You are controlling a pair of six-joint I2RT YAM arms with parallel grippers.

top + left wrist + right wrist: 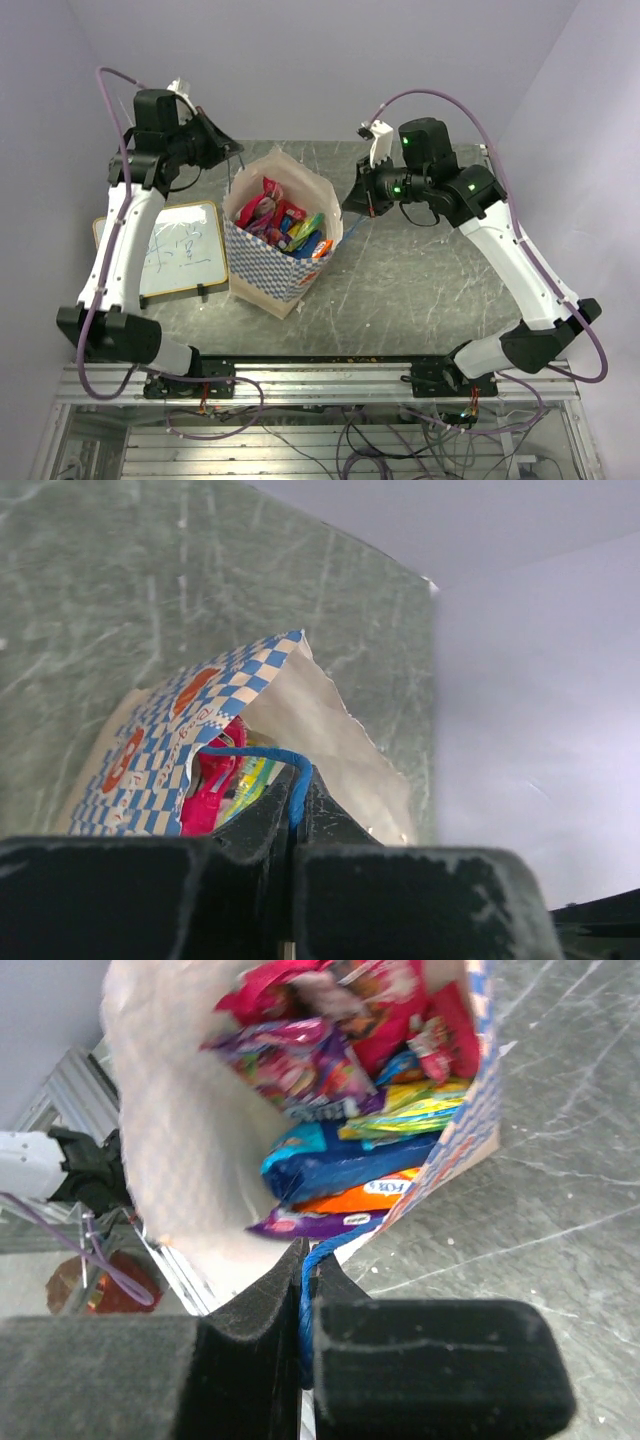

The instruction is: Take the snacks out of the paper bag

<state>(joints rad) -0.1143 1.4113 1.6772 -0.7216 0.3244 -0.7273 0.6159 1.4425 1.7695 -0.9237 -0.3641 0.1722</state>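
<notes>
The paper bag (262,270) stands open mid-table, checkered blue and white outside, cream inside. Several bright snack packets (282,222) fill it: red, pink, green, orange, blue, purple. They also show in the right wrist view (340,1070). My left gripper (236,150) is shut on the bag's blue cord handle (296,780) at its far left rim. My right gripper (349,203) is shut on the other blue cord handle (318,1256) at the bag's right rim. The bag (150,745) hangs between both grippers, mouth spread open.
A white framed writing board (180,250) lies on the table left of the bag, under my left arm. The grey table's (430,280) right half shows only my right arm above it. A metal rail runs along the near edge (320,375).
</notes>
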